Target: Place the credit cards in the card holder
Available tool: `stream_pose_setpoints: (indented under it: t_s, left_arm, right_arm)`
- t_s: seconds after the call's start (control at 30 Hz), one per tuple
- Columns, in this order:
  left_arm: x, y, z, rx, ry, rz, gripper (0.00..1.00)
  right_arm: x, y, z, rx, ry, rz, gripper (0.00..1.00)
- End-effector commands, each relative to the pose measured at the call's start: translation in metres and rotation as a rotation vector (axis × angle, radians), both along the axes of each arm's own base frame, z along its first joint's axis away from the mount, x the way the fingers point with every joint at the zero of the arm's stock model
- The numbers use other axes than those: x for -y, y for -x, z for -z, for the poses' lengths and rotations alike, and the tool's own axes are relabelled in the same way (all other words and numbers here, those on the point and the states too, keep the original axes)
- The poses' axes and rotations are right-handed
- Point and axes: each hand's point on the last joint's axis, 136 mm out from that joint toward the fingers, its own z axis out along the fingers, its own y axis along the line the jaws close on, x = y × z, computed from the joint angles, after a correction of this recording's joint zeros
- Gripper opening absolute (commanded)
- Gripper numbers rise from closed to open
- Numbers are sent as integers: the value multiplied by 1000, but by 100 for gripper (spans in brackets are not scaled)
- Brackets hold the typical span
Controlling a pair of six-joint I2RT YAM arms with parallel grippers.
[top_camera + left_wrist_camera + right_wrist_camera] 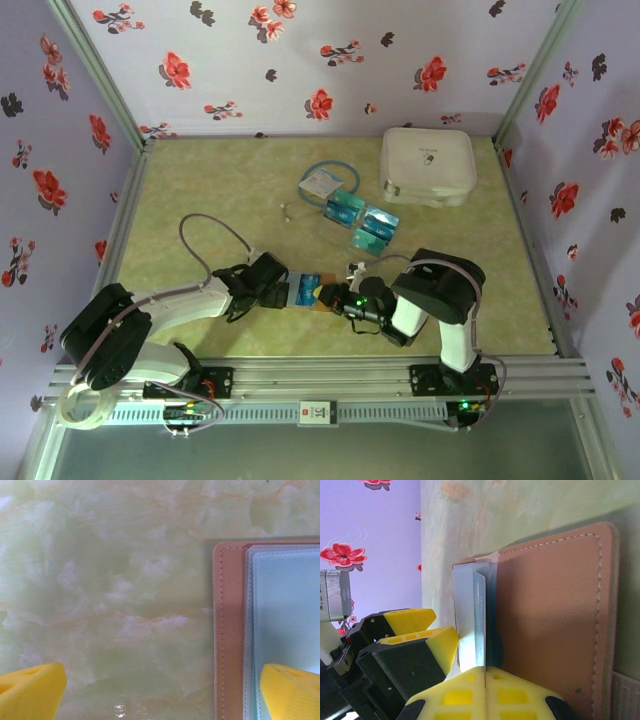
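Now, between floral walls (300, 60) on green marble (230, 190), right pincer (485, 675) grips credit card (480, 620), left pincer (161, 692) gapes.

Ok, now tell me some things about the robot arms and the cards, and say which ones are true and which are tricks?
1. The right gripper is pinching a credit card at the edge of the card holder. True.
2. The card holder sits on top of the white case. False: it lies on the table between the two grippers, and the case is far back on the right.
3. The left gripper has its fingers wide apart. True.
4. Every card is already in the holder. False: several loose cards lie on the table near the white case.
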Motion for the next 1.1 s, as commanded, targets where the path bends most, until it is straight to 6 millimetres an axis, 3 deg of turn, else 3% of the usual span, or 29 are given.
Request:
stream_pose_setpoints:
  t_s: [0.0, 0.5, 1.07]
  left_arm:
    - [-12, 5, 5, -5, -50, -11, 100]
    - [-13, 6, 5, -4, -50, -12, 100]
    - [-13, 6, 5, -4, -49, -12, 100]
  right_arm:
    - [26, 24, 67, -153, 234, -10, 0]
    - [31, 29, 72, -169, 255, -17, 0]
    - [22, 30, 74, -181, 256, -48, 0]
